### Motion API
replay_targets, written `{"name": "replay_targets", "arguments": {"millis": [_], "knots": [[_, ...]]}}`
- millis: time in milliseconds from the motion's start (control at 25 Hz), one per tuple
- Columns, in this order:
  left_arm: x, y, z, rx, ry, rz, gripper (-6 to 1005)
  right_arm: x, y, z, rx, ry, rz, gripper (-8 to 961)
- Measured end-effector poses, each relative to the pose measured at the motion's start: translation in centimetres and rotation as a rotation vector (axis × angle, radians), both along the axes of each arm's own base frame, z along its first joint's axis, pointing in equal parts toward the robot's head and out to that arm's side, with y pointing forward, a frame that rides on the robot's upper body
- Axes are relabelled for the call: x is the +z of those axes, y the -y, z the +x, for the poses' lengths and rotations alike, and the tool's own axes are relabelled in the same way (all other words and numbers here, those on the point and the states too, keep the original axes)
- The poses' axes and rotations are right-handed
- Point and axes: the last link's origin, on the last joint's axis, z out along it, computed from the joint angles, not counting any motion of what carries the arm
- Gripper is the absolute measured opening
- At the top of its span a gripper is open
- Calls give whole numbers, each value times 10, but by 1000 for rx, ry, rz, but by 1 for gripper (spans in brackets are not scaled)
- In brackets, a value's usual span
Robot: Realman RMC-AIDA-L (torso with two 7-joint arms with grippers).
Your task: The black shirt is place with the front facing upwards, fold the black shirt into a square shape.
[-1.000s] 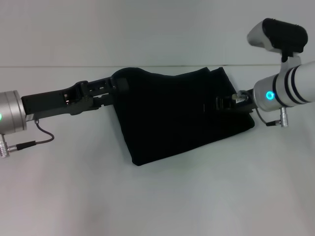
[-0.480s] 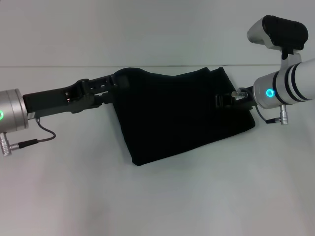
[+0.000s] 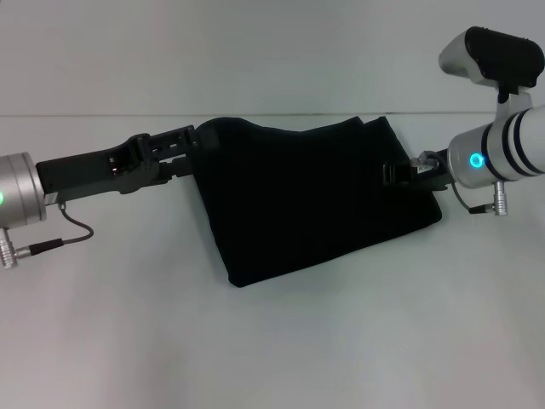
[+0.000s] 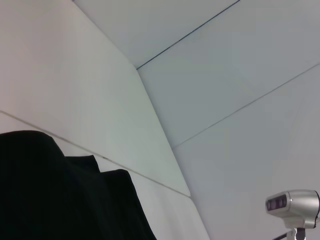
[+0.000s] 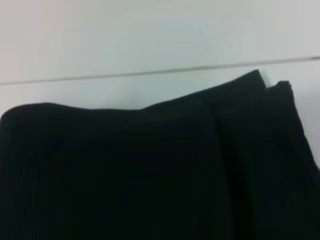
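The black shirt (image 3: 315, 200) lies folded into a rough, skewed rectangle in the middle of the white table; its letters and neck label are hidden. My left gripper (image 3: 192, 152) is at the shirt's upper left corner, open, its fingers at the cloth's edge. My right gripper (image 3: 393, 175) is over the shirt's right edge, dark against the cloth. The shirt also fills the lower part of the left wrist view (image 4: 60, 195) and most of the right wrist view (image 5: 150, 175).
The white table (image 3: 272, 341) spreads around the shirt and ends at a back edge (image 3: 102, 115) against a pale wall. The right arm's wrist camera (image 3: 494, 55) stands above the arm at the far right and also shows in the left wrist view (image 4: 292, 202).
My left gripper has barely moved and is still at the shirt's corner. My right gripper has barely moved, but is closing. The shirt has kept its shape.
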Motion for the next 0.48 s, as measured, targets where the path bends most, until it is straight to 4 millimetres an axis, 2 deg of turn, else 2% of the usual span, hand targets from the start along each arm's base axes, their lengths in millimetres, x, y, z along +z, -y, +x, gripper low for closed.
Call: {"name": "replay_targets", "arguments": {"millis": [200,480], "knots": [[4,1,-4,15,14,15,950,14,-6,-10,36,-14,23,33],[7,2,-5,24,39,31,950,41,-15,-42,125,-23,50,46]]}}
